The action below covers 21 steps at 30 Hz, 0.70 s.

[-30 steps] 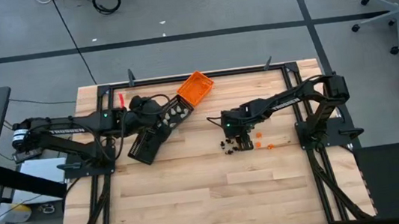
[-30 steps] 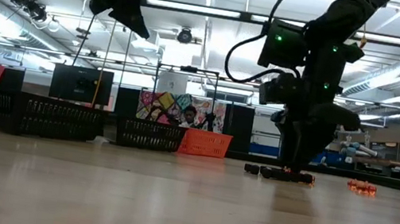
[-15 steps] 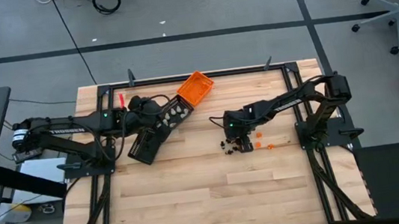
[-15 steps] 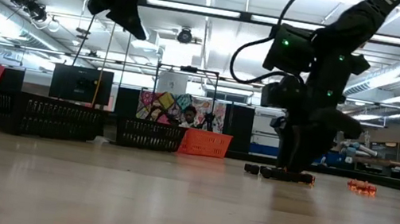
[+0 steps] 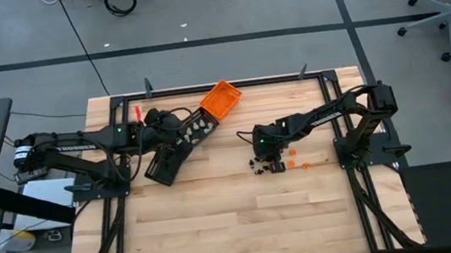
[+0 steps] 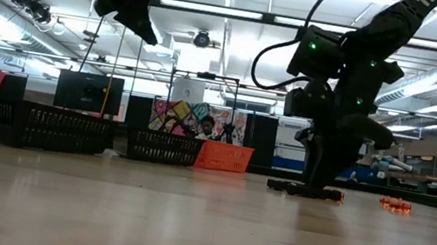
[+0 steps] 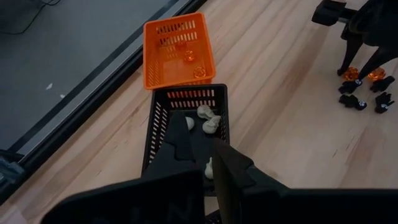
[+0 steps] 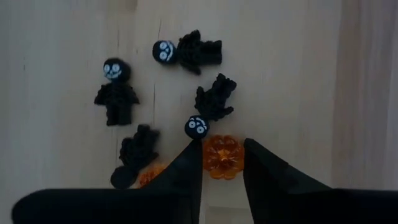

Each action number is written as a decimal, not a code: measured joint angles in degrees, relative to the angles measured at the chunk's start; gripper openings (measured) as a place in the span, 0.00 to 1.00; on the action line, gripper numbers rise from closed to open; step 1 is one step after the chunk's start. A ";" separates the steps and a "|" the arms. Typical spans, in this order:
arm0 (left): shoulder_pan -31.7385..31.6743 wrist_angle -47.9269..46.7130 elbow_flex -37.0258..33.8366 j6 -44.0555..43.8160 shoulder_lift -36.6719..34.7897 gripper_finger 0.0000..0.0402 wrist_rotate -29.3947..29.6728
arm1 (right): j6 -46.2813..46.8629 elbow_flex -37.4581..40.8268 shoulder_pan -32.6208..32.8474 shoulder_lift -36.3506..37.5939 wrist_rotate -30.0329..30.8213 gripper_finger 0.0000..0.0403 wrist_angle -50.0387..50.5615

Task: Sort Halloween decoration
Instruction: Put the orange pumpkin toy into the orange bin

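Skeleton trinkets [image 8: 115,91], 4 black, by right hand [image 8: 222,163] closing around 1 orange pumpkin [image 8: 222,156]; left hand [image 7: 208,163] clenched.

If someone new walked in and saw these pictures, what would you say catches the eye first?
Probably the right gripper, down on the wood among black skeleton trinkets, its fingers either side of an orange pumpkin trinket. Next, the bright orange tray at the table's far edge, with a black tray of whitish trinkets beside it, under the waiting left gripper.
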<state>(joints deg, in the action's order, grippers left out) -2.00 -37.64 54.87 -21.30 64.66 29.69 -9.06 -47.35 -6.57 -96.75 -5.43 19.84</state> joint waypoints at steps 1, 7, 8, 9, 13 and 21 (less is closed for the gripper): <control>0.00 -0.03 0.00 0.00 0.00 0.00 0.00 | 1.01 0.00 0.00 -0.04 -0.02 0.23 -0.24; 0.00 -0.20 0.00 0.00 0.00 0.00 0.00 | 3.02 -1.99 0.00 -0.42 -0.10 0.24 0.35; 0.00 -0.20 0.00 0.00 0.00 0.00 0.00 | 2.75 -2.46 0.00 -0.47 0.27 0.24 0.35; 0.00 -0.20 0.00 0.00 0.00 0.00 0.00 | 2.50 -3.08 0.00 -0.48 0.85 0.24 0.06; 0.00 -0.18 0.00 -0.01 0.00 0.00 0.00 | 1.49 -5.27 -0.66 -0.44 1.36 0.24 -0.18; 0.00 -0.04 0.00 -0.64 0.00 0.00 0.00 | 1.37 -10.49 -3.37 -0.39 1.30 0.24 -0.68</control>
<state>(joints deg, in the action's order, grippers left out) -2.00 -37.69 54.87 -21.94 64.66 29.69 -7.69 -57.85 -9.94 -97.14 -4.13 19.15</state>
